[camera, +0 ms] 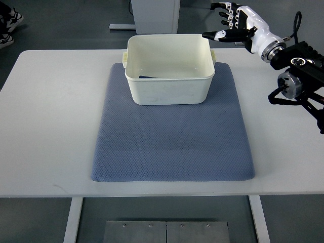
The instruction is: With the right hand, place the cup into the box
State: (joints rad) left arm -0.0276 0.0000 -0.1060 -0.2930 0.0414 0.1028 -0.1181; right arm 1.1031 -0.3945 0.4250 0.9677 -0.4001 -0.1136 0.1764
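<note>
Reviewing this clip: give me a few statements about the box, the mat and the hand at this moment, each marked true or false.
1. The cream box stands on the blue mat. True.
2. The right hand grips a cup. False: its fingers are spread and hold nothing.
3. The right hand is beside the box's far right corner, outside it. True.
4. The mat's near half carries a cup. False: it is bare.
5. The left hand rests on the table. False: it is not in view.
</note>
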